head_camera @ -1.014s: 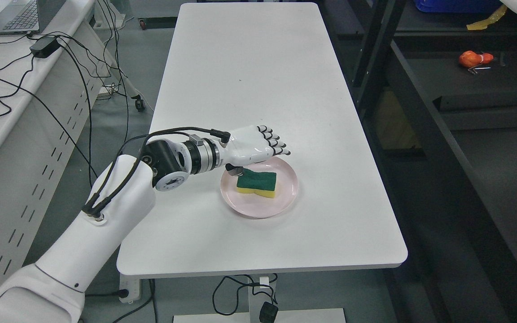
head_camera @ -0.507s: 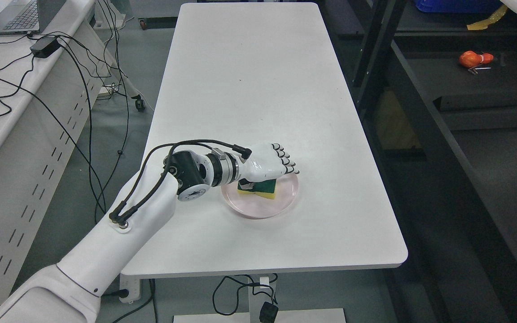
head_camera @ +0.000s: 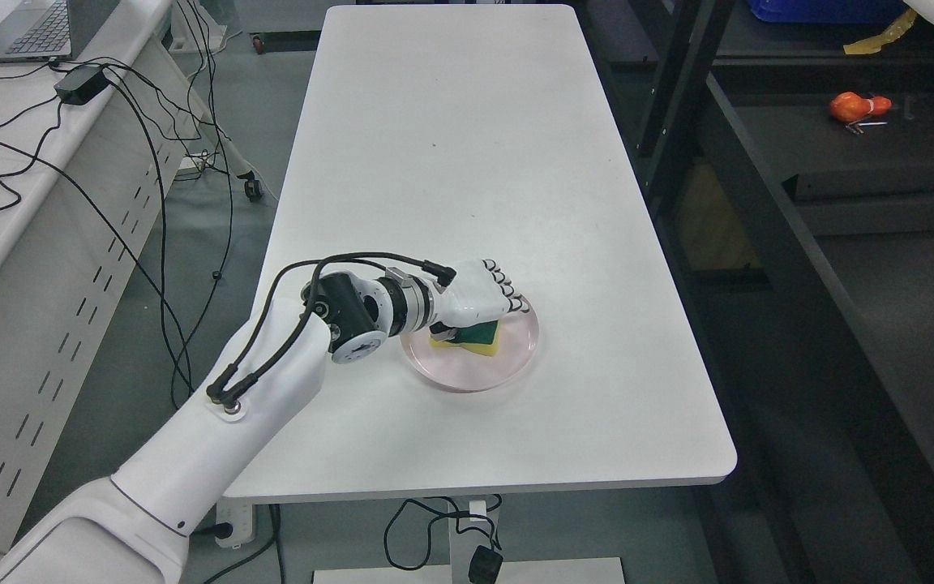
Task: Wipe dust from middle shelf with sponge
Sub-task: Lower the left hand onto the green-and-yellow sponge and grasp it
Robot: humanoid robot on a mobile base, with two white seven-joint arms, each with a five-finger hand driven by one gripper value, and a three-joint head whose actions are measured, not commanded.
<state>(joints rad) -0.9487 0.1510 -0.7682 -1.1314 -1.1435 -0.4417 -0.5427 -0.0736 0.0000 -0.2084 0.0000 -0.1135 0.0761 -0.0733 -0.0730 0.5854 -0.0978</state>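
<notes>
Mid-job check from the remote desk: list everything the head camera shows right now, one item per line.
sponge: 1, green top over yellow, on the pink plate, under the left hand
plate: 1, pink, near end of the white table
table: 1, white, centre
laptop: 1, grey, on the side desk, upper left
power adapter: 1, black, with cables, same desk
shelving: 1, black, right side
orange object: 1, on a shelf, upper right; kind unclear
blue bin: 1, top right edge
left hand: 1, white, fingers still mostly open over the sponge; firm grasp not confirmed

Pink plate (head_camera: 507,367) on white table (head_camera: 451,146)
</notes>
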